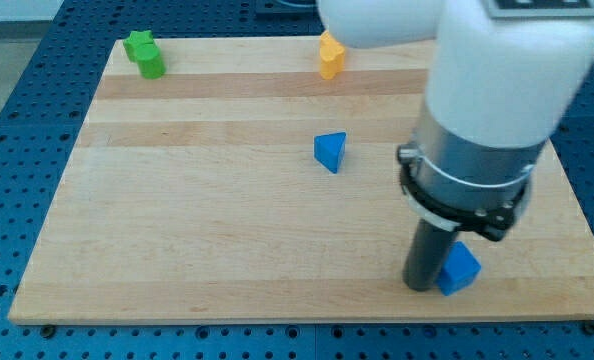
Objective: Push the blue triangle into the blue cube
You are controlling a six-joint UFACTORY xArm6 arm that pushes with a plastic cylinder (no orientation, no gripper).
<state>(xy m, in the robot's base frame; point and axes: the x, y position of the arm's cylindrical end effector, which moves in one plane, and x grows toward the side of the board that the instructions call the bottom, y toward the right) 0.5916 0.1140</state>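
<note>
The blue triangle lies near the middle of the wooden board. The blue cube sits near the board's bottom right, partly hidden behind my rod. My tip rests on the board right beside the cube, touching its left side. The triangle is well up and to the left of the tip, apart from it.
A green block stands at the board's top left corner. An orange block stands at the top edge near the middle, partly under the arm. The arm's large white and grey body covers the board's right part.
</note>
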